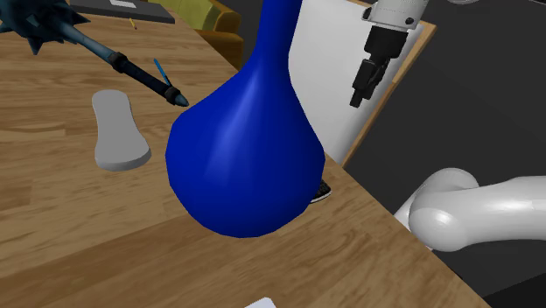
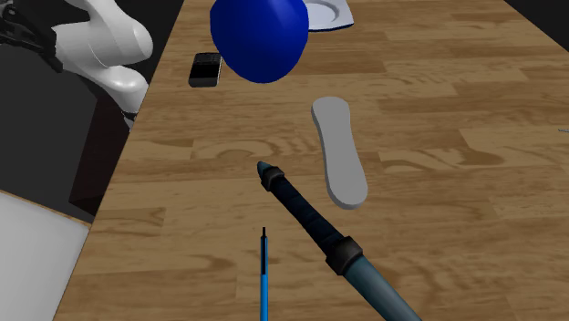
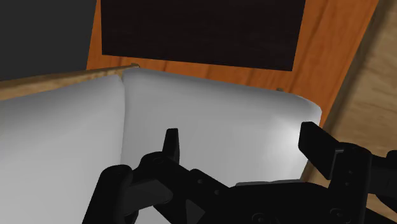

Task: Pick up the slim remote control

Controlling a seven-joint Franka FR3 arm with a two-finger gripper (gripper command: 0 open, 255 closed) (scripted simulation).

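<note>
Table (image 1: 350, 210) edge runs between grey remote (image 1: 116, 131) and spread-fingered tool (image 1: 357, 99).

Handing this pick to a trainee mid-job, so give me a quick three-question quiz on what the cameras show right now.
1. True or false: the jaws of the gripper are shut on the grey slim remote.
2. In the shoulder view, what stands between the gripper and that remote? A) a blue vase B) a red mug C) a stack of books
3. Fill in: the remote lies flat on the ___ table.

Key: 1 false, the jaws stand open, away from the remote; 2 A; 3 wooden.
</note>
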